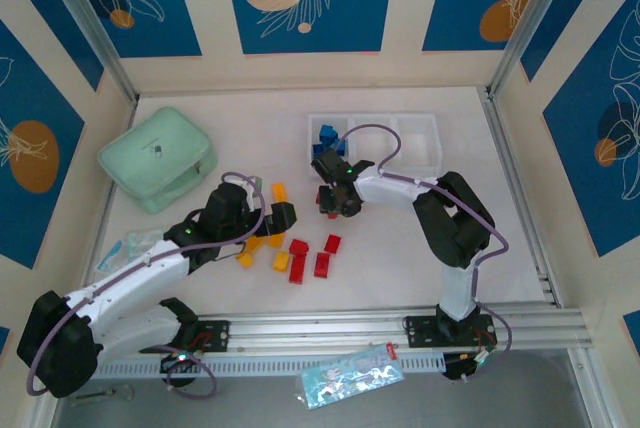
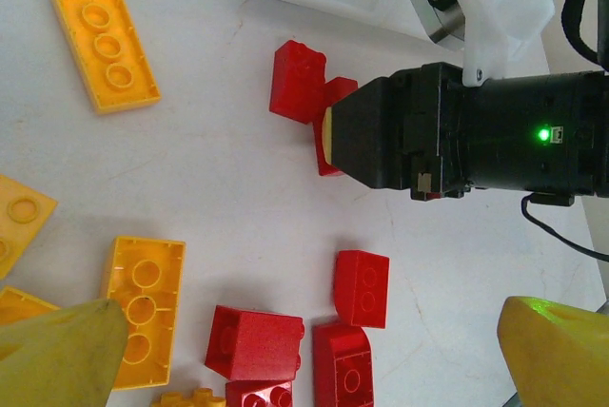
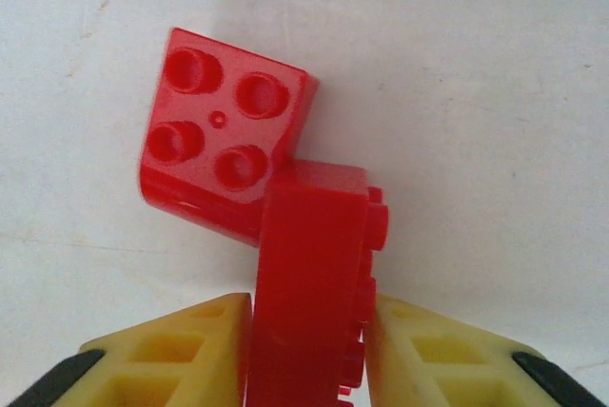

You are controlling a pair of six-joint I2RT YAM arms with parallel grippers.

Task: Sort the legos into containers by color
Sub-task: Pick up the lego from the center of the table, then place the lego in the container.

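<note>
White surface inside blue-and-cream panelled walls; the right gripper is clenched on a red brick.

The right arm is folded at the elbow and reaches left, with the gripper low at mid-surface. The brick stands on edge between the yellow fingers, its long axis pointing straight out from the gripper and its studs sideways. Its far end touches a red four-stud brick. The left gripper is spread wide and holds nothing, over loose legos. The tray is behind, with blue bricks in its left compartment.

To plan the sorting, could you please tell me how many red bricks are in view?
6 red bricks: four clustered on the table, one gripped in the right jaws, one lying against it. More may be hidden.
</note>
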